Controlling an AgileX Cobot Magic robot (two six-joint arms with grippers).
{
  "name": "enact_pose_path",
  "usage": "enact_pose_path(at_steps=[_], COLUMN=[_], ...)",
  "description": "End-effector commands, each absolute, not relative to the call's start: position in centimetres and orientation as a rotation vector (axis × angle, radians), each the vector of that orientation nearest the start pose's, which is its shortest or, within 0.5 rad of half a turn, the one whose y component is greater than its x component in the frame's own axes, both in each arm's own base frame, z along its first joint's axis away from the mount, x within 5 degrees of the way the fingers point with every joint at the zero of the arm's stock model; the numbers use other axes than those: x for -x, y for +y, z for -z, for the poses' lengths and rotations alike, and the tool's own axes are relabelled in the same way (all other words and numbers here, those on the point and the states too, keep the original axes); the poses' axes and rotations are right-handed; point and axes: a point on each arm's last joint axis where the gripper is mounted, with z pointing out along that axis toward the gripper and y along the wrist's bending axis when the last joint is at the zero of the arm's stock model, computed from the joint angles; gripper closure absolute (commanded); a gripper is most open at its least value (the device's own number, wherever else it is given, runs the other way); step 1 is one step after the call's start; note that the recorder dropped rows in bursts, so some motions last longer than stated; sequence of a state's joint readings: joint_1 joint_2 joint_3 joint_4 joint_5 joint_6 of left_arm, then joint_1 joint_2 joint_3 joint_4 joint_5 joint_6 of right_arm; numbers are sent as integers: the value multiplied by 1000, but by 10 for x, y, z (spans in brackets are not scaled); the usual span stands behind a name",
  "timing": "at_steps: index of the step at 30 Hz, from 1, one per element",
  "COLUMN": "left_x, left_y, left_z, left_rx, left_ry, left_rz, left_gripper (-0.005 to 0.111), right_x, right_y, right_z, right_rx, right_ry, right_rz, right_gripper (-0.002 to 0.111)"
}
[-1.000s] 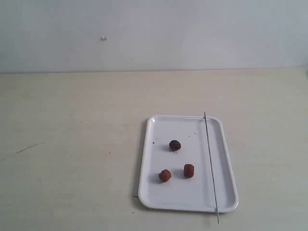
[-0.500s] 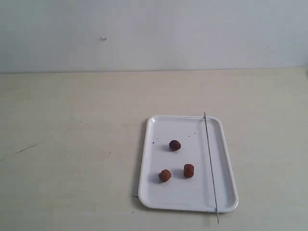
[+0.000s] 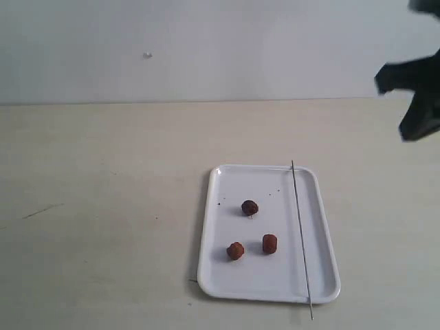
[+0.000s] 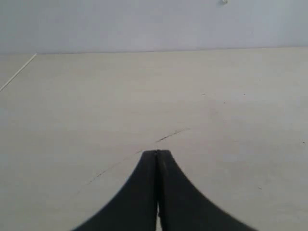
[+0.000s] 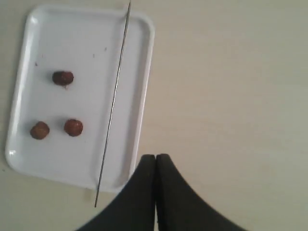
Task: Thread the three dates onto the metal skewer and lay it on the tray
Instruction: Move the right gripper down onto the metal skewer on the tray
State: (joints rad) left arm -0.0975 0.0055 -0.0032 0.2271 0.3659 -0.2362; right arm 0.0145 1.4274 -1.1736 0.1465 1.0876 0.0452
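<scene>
The white tray [image 3: 214,275] lies on the table right of centre. Three dates rest on it: a darker one [image 3: 249,207] near its middle and two redder ones [image 3: 236,250] [image 3: 269,243] nearer the front. The metal skewer [image 3: 300,234] lies along the tray's right side, its tip poking past the front rim. The right wrist view shows the same tray [image 5: 139,115], dates [image 5: 63,78] and skewer [image 5: 113,103]. My right gripper [image 5: 156,156] is shut and empty, high above the table right of the tray; its dark arm [image 3: 416,96] shows at the exterior view's right edge. My left gripper [image 4: 157,152] is shut over bare table.
The pale table [image 3: 103,206] stretches left of the tray, with a thin dark scratch [image 3: 41,211] near its left side. A light wall [image 3: 206,48] rises behind the table's back edge.
The right arm has come into the exterior view at the upper right edge. The tray, dates and skewer have not moved.
</scene>
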Motion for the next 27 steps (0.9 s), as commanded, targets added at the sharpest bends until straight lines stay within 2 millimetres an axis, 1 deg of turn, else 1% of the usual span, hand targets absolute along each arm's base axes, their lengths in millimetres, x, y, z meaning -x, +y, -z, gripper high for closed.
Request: enact_pose_path(at_steps=[1, 3, 5, 8, 10, 11, 13, 15, 16, 17, 18, 20, 23, 25, 27], left_x=[-54, -54, -54, -54, -54, -54, -54, -54, -54, -54, -54, -54, -54, -54, -54], left_y=[2, 2, 2, 2, 2, 2, 2, 2, 2, 2, 2, 2, 2, 2, 2], left_z=[-182, -182, -182, -182, -182, -182, -182, -182, -182, -182, -182, -182, -182, -182, -182], left_rx=[-6, -6, -6, -6, -6, -6, -6, -6, -6, -6, -6, -6, -6, -6, -6], left_ry=[1831, 1831, 1831, 1831, 1831, 1831, 1831, 1831, 1831, 1831, 1831, 1831, 1831, 1831, 1831], left_rz=[14, 14, 14, 14, 14, 14, 14, 14, 14, 14, 14, 14, 14, 14, 14], left_gripper=[107, 107, 107, 107, 107, 107, 107, 107, 107, 107, 107, 107, 107, 107, 107], right_x=[-285, -289, -289, -289, -292, -293, -295, -299, -302, -307, -309, -314, -315, -316, -313], right_y=[56, 70, 83, 98, 106, 112, 118, 123, 125, 128, 129, 132, 133, 133, 133], right_z=[-276, -269, -261, -248, -240, -232, -218, -205, -199, -189, -185, -169, -156, -150, -145], right_rx=[-120, -145, -157, -206, -242, -257, -326, -361, -367, -358, -350, -345, -346, -360, -357], right_ry=[2801, 2789, 2827, 2884, 2887, 2884, 2870, 2857, 2860, 2861, 2859, 2872, 2903, 2886, 2879], right_rz=[-239, -270, -281, -284, -257, -172, 7, 82, 67, 58, 50, 52, 80, 58, 38], right_gripper=[108, 108, 108, 108, 108, 108, 108, 108, 108, 107, 104, 90, 80, 76, 76])
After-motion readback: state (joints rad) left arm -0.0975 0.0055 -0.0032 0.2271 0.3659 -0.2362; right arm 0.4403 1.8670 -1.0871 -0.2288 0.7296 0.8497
